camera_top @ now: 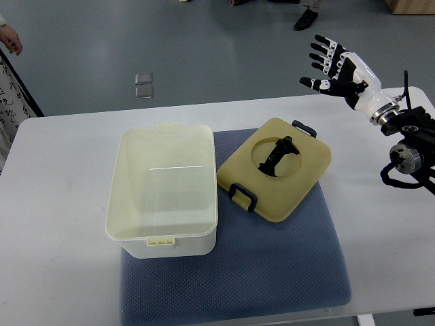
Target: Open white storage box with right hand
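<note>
Looking down from my seat, I had the blue-grey mat (272, 272) nearest on the white bench (54, 272). On its left part stood the white storage box (163, 193), open, nothing inside. Just right of it the yellowish lid (275, 170) lay flat on the mat, its edge against the box rim, black handle (277, 155) facing up, dark latches at two sides. Farther back and well right, my right hand (336, 68) hovered above the bench edge, fingers (323, 49) spread wide, gripping nothing. A person's hand (10, 39) showed far left.
</note>
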